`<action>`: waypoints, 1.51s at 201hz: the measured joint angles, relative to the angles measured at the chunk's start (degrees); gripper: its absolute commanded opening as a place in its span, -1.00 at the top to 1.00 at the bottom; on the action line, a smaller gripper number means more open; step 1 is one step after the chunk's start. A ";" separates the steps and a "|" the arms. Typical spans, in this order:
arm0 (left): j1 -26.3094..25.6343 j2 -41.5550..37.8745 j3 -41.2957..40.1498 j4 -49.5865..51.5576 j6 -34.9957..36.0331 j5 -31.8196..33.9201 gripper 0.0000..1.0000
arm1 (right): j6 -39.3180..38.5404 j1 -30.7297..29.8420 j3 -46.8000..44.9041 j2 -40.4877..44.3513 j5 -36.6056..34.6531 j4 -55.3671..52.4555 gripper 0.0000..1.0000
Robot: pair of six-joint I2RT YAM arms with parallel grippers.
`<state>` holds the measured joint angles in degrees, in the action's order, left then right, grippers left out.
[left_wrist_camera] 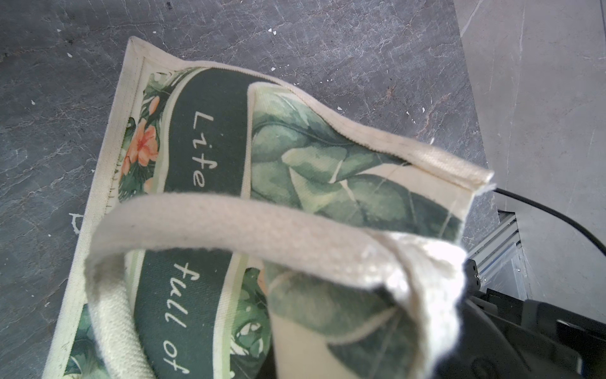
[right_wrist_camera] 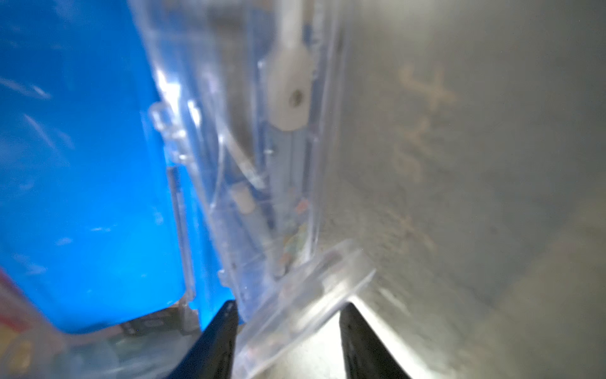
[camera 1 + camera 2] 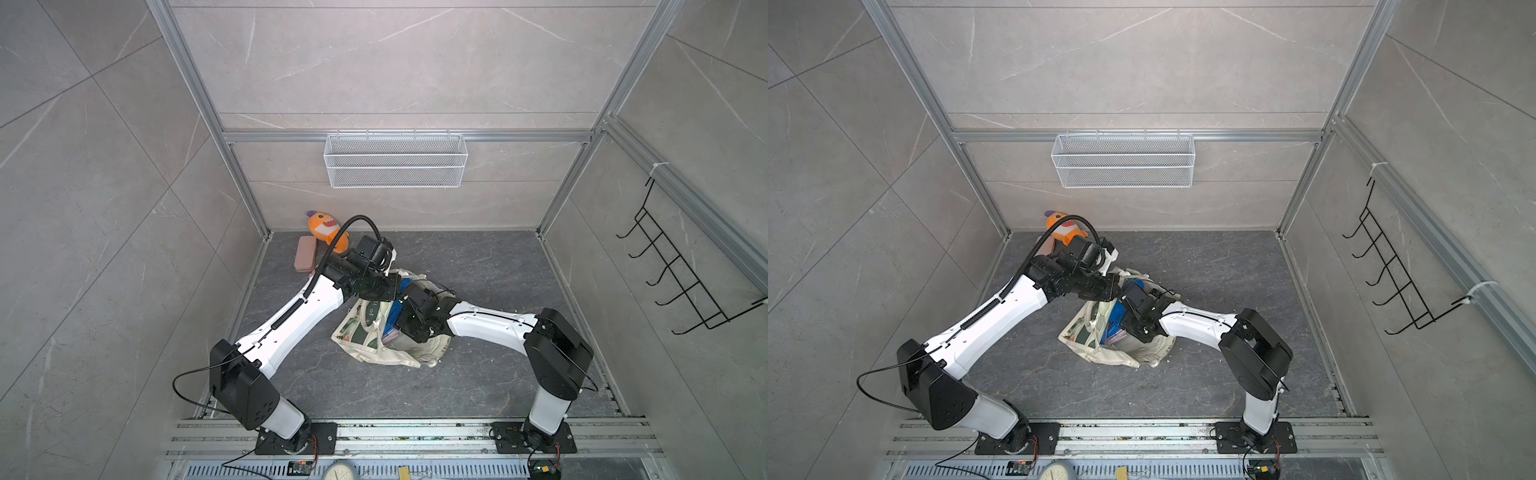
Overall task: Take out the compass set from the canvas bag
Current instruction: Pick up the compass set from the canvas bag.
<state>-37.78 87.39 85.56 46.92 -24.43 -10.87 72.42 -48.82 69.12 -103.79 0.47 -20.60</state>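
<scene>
2 fingers (image 2: pixel 223 331) of my right gripper (image 2: pixel 288 328) sit half open astride the compass set's (image 2: pixel 249 170) near corner; its length runs straight ahead. My left gripper (image 3: pixel 392 289) pinches the canvas bag (image 3: pixel 382 353) by its rim

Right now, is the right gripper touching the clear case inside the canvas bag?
Cannot tell. In the right wrist view the clear case pokes between the right gripper fingertips, but blur hides any contact.

Tabletop (image 3: pixel 478 266) carries canvas bag (image 3: pixel 386 355), orange plush (image 3: pixel 324 226), pink case (image 3: pixel 305 253).
</scene>
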 measured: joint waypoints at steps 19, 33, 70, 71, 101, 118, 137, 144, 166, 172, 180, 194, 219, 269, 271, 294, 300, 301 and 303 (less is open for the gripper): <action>0.00 -0.26 -0.26 -0.13 0.00 0.07 1.00 | -0.59 0.07 0.00 0.22 -0.20 0.87 0.23; 0.00 -0.48 -0.63 -0.31 0.00 0.09 1.00 | -1.40 0.11 -0.02 1.01 -0.52 1.36 0.32; 0.00 -0.59 -0.74 -0.35 0.00 0.20 1.00 | -2.78 0.11 -0.02 4.63 -1.03 2.95 0.45; 0.00 -0.59 -0.74 -0.35 -0.02 0.20 1.00 | -2.78 0.11 -0.02 4.74 -1.07 2.97 0.45; 0.00 -0.70 -0.87 -0.74 -0.02 -0.02 1.00 | -3.85 0.09 -0.02 7.15 -1.62 3.34 0.47; 0.00 -0.83 -1.05 -0.76 -0.02 -0.07 1.00 | -4.59 0.07 0.04 7.85 -1.88 3.21 0.49; 0.00 -0.85 -1.16 -0.87 -0.02 -0.11 1.00 | -5.14 -0.02 0.55 7.96 -2.32 1.86 0.44; 0.00 -0.85 -1.16 -0.92 -0.02 -0.17 1.00 | -5.20 -0.02 0.70 7.96 -2.45 1.16 0.39; -0.15 -0.85 -1.16 -0.94 -0.02 -0.24 1.00 | -5.01 -0.09 1.07 8.04 -2.78 -1.18 0.20; -0.20 -0.85 -1.16 -0.94 -0.02 -0.26 1.00 | -4.74 -0.13 1.07 8.15 -2.82 -1.88 0.16; -0.24 -0.85 -1.16 -0.94 -0.02 -0.26 1.00 | -4.28 -0.15 0.92 8.39 -2.82 -2.36 0.08; -0.37 -0.85 -1.16 -0.92 -0.02 -0.35 1.00 | -3.52 -0.20 0.17 9.09 -2.78 -2.78 -0.04; -0.48 -0.85 -1.18 -0.92 -0.02 -0.37 1.00 | -2.43 -0.24 -1.31 9.99 -2.80 -3.28 -0.21; -0.48 -0.85 -1.29 -0.92 -0.02 -0.46 1.00 | 0.13 0.22 -3.39 9.20 -2.12 -2.27 -0.43; -0.48 -0.85 -1.29 -0.92 -0.02 -0.48 1.00 | 0.17 0.26 -3.52 9.07 -1.97 -2.21 -0.45; -0.48 -0.87 -1.38 -0.94 -0.02 -0.81 1.00 | 1.05 0.76 -4.11 7.52 -1.29 -0.90 -0.52; -0.48 -0.87 -1.38 -0.94 -0.02 -0.83 1.00 | 1.25 0.92 -4.11 6.97 -1.07 -0.44 -0.53; -0.48 -0.87 -1.38 -0.94 -0.02 -0.83 1.00 | 1.31 0.94 -4.11 6.93 -1.07 -0.37 -0.54; -0.48 -0.87 -1.38 -0.94 -0.02 -0.85 1.00 | 1.38 0.98 -4.11 6.73 -1.07 -0.22 -0.54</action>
<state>-38.26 86.52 84.18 45.98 -24.45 -11.73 73.80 -47.83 65.01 -97.06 -0.60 -20.82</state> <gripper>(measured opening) 0.056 0.758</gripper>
